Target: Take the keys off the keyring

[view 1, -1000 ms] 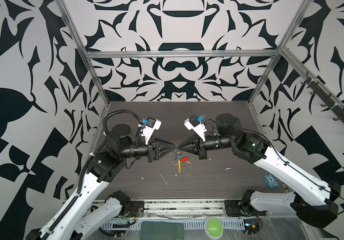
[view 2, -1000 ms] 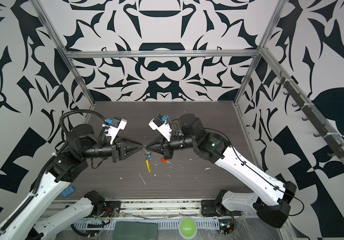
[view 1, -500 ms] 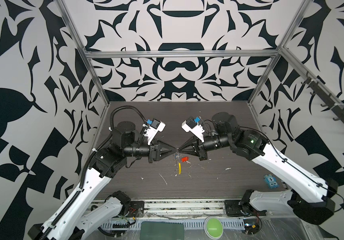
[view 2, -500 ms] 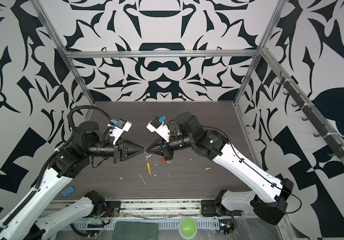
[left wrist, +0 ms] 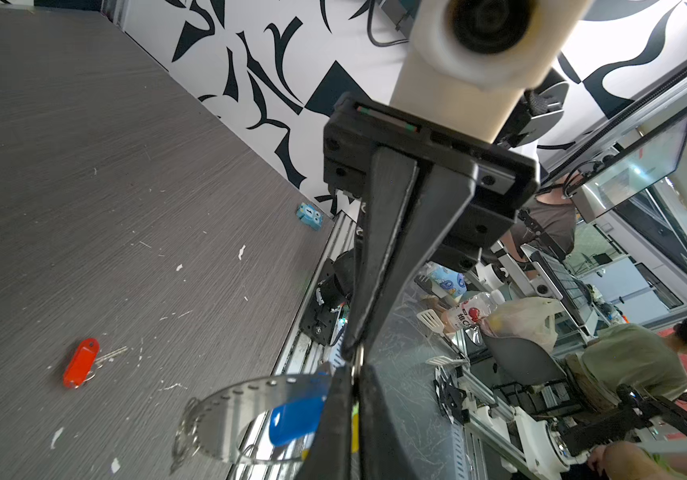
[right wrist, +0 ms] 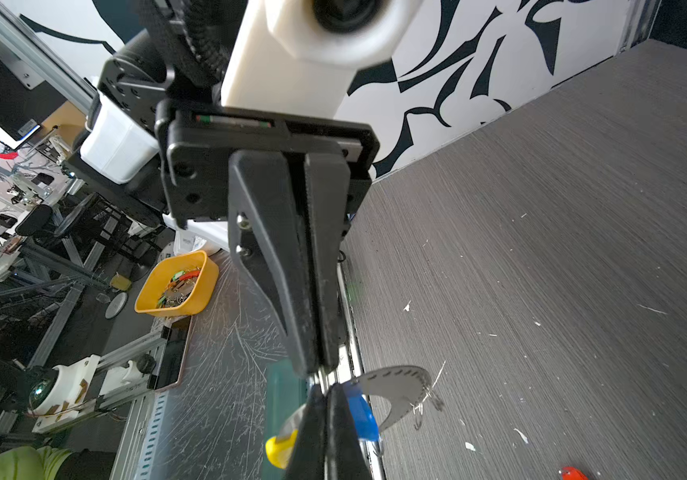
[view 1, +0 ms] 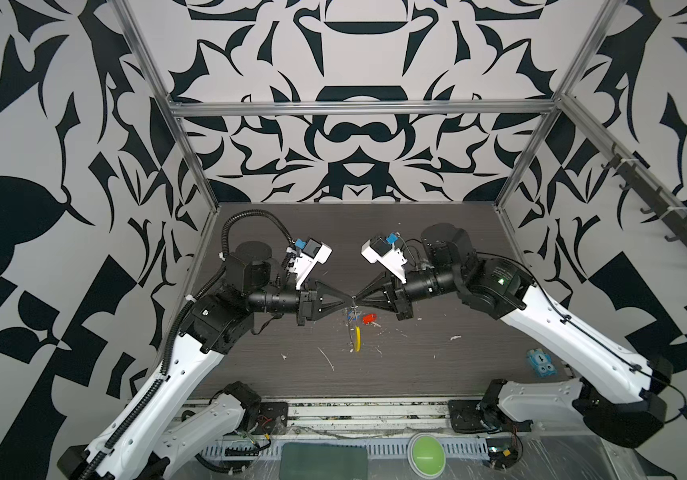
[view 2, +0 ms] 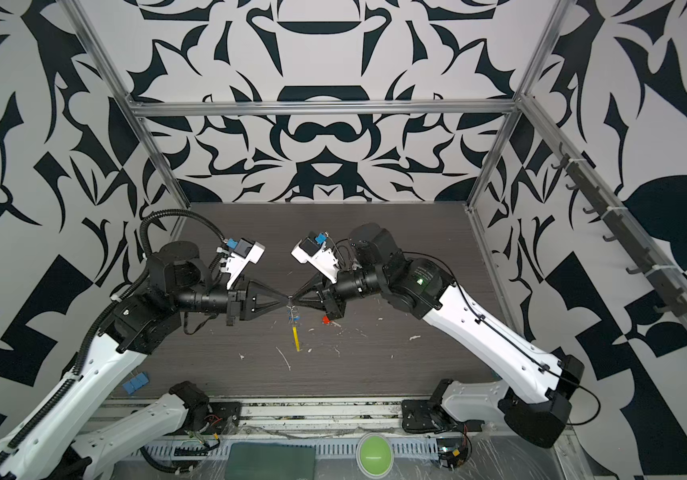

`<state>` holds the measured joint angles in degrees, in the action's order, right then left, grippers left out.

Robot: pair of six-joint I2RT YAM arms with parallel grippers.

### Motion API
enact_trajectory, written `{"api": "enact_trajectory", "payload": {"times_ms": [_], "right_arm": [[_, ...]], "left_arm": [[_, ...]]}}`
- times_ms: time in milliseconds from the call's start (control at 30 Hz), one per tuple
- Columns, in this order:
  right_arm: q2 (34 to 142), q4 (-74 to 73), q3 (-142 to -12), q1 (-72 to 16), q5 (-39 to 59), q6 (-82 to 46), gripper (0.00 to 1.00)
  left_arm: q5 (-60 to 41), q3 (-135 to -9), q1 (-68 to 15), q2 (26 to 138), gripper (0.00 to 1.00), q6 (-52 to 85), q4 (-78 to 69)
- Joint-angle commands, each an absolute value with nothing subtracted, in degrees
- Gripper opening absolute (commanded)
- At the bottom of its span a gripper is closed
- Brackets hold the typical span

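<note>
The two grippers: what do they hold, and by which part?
Both the left gripper and the right gripper pinch the keyring at the top of its loop; the rest hangs below.

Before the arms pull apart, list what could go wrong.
The left gripper and right gripper pinch the keyring tip to tip, in mid-air; the thin wire may slip out and drop.
The blue key hangs below the tips of both grippers; it could snag rather than slide off.
A dropped ring could hit the red key lying nearby.
</note>
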<state>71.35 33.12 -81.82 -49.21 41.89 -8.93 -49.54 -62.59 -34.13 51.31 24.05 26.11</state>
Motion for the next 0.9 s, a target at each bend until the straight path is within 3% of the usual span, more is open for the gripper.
{"api": "enact_trajectory", "payload": {"times_ms": [0,67,400,667,867], "right_arm": [[70.86,29.24,-83.87,-49.57,42.52,-9.69,0.00],[70.26,27.75,-83.37,-49.56,41.45,-10.30,0.00],[61.55,6.72,-71.07,-49.49,29.93,-17.17,0.28],[60.15,-18.81,-59.17,-49.68,27.16,-27.51,0.35],[62.73,-27.19,-56.72,-50.29,28.10,-32.11,0.35]], "left_arm": [[-50.05,-60.89,-34.10,49.96,0.03,25.84,21.21],[-48.97,-59.61,-34.11,49.20,0.00,26.84,18.51],[-38.36,-51.27,-34.19,43.00,0.00,30.33,2.18],[-33.70,-44.66,-34.32,40.25,0.00,34.31,-15.48],[-31.94,-41.49,-34.82,40.17,0.00,36.42,-23.02]]}}
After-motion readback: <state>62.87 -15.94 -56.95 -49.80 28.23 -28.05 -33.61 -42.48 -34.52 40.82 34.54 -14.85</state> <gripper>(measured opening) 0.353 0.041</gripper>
